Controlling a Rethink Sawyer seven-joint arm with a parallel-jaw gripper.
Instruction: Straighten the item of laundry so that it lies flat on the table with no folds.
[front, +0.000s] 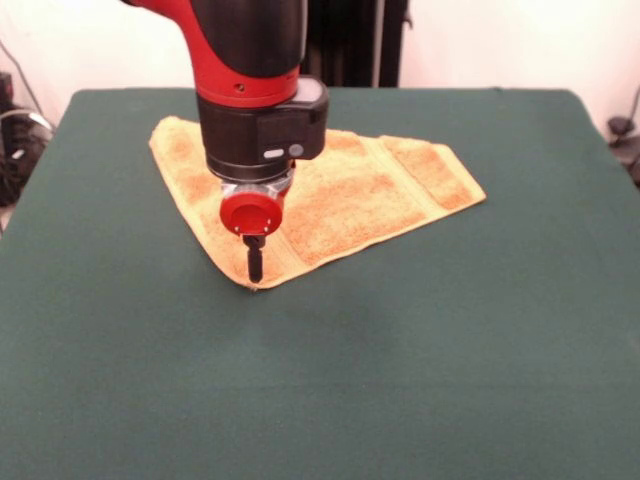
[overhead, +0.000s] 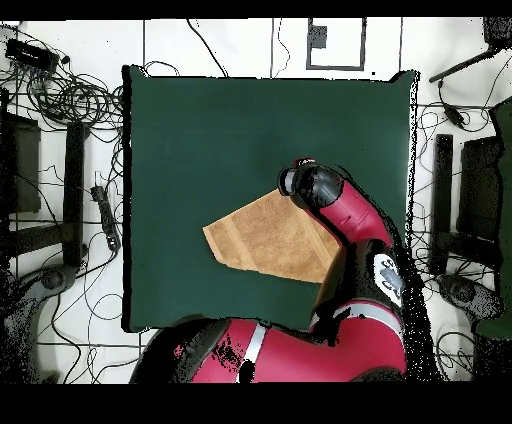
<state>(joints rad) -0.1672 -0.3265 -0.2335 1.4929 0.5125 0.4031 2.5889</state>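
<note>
Towel: mid-counter, toward the robot's side, folded into a rough triangle.
Gripper: down at the towel's near corner; can't tell its grip.
Left: unfolding everything.

In the front view the arm covers the middle of the towel's far edge, and the picture's top edge cuts the arm off. The pincer shows as a single dark stub at the towel's near corner; whether it is parted or closed cannot be told. The tabletop's near edge runs out of the frame. In the overhead view the arm hides the towel's right part and the corner beneath the pincer.
</note>
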